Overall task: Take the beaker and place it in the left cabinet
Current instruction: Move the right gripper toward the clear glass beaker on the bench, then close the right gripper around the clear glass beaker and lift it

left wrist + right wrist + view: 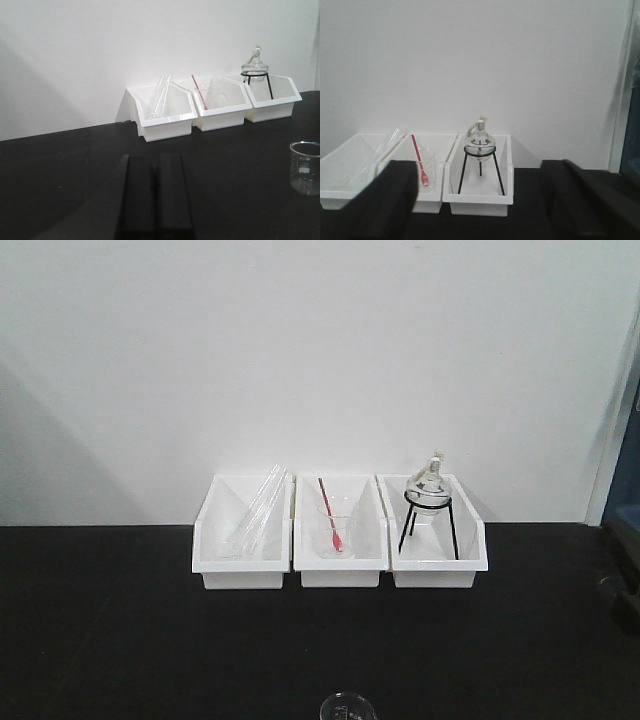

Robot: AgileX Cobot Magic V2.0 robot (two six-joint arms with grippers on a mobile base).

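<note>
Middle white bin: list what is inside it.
A clear beaker stands inside the middle bin, with a red-handled tool leaning in it. The bin's front wall hides the floor just behind it.

3 bins (340, 575) are white, the table (120, 640) black, the beaker (305, 167) clear, white-marked.

Left tool (154, 161) closed, right tool (480, 175) spread wide

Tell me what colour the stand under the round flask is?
Black; the stand shows best in the right wrist view.
</note>
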